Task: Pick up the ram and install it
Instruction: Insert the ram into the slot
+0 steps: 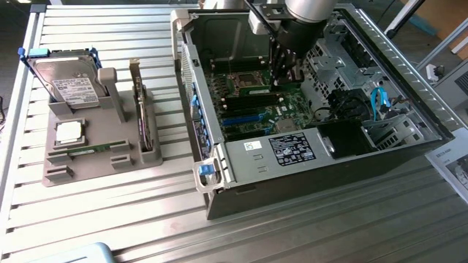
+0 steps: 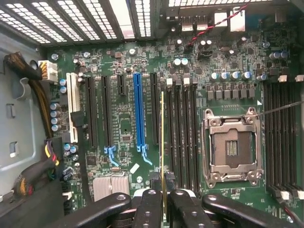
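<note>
The robot's hand point(image 2: 163, 202) is gripping the ram point(image 2: 163, 142), its two black fingers point(image 2: 148, 209) closing on the stick from either side inside an open computer case point(image 1: 219, 164). From the wrist view the ram is showing edge-on as a thin green-and-gold line, so its chips and label are hidden. The stick is running out from between the fingers and standing over the motherboard point(image 2: 123, 137), lying along the near edge of the bank of black memory slots point(image 2: 183, 137), between a black expansion slot point(image 2: 154, 109) and the first memory slot. Whether its far edge is touching a slot cannot be told. The empty processor socket point(image 2: 231, 147) is sitting just beyond those slots, and a blue expansion slot point(image 2: 137, 111) is lying on the other side.

In the exterior view the arm point(image 1: 303, 22) is cut off by the upper edge as it is reaching down into the case, and the stick is hard to make out against the dark fingers. On the worktop point(image 1: 109, 219), well apart at the exterior view's left, a grey holder point(image 1: 87, 161) is carrying a hard drive point(image 1: 69, 82), an upright card point(image 1: 139, 109) and another green stick point(image 1: 98, 149) standing on its edge.
</note>
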